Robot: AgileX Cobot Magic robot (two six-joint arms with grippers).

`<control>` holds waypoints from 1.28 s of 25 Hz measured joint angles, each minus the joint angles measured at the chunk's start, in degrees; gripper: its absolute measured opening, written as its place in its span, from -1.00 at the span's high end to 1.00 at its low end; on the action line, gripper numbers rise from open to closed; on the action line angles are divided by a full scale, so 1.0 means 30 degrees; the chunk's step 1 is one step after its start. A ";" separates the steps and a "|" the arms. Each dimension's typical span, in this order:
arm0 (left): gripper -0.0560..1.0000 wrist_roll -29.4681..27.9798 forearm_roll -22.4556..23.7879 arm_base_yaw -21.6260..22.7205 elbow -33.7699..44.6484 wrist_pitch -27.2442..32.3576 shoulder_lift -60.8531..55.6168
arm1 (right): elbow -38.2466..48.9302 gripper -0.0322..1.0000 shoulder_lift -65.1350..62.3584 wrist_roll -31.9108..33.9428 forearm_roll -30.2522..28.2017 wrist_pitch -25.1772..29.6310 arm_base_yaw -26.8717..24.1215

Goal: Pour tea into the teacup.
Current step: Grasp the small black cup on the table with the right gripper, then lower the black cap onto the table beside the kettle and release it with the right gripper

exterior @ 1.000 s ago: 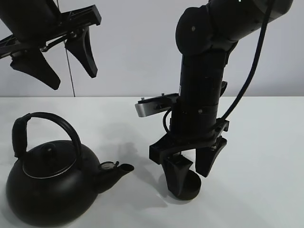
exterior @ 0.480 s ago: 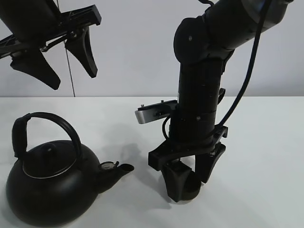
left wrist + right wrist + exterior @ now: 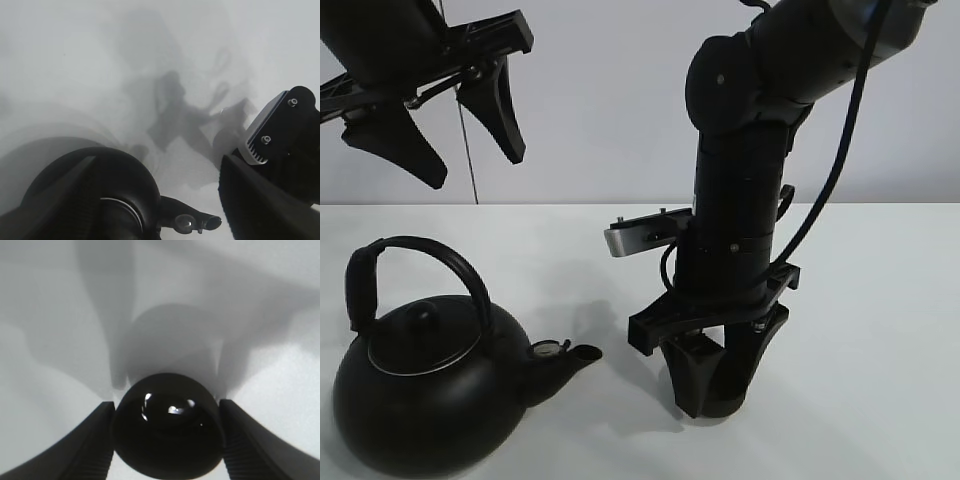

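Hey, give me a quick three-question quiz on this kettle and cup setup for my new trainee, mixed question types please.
1. True or false: the left gripper holds the kettle.
2. The right gripper has its fingers: A) on either side of the teacup, B) around the kettle's handle, C) raised high, holding nothing.
3. Fill in: the kettle's spout points toward the ____.
Key: 1 false; 2 A; 3 teacup.

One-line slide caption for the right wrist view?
Right pincer clasps the small black teacup from both sides over a white table.
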 joint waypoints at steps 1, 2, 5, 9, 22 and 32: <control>-0.03 0.0000 0.0000 0.0000 0.0000 0.0000 0.0000 | 0.0000 0.16 0.0000 0.0000 0.0000 0.0000 0.0000; -0.03 0.0000 0.0000 0.0000 0.0000 0.0000 0.0000 | 0.0000 0.16 0.0000 0.0000 0.0000 0.0000 0.0000; -0.03 0.0000 0.0000 0.0000 0.0000 0.0000 0.0000 | 0.0000 0.16 0.0000 0.0000 0.0094 0.0000 0.0000; -0.03 0.0000 0.0000 0.0000 0.0000 0.0000 0.0000 | 0.0000 0.16 -0.0337 0.0000 0.0478 -0.0053 0.0000; -0.03 0.0000 0.0000 0.0000 0.0000 -0.0002 0.0000 | -0.0674 0.16 -0.1976 0.0000 0.0911 -0.0438 0.0000; -0.03 0.0000 0.0000 0.0000 0.0000 -0.0020 0.0000 | -0.1499 0.16 -0.1994 -0.0517 0.1280 -0.0910 0.0000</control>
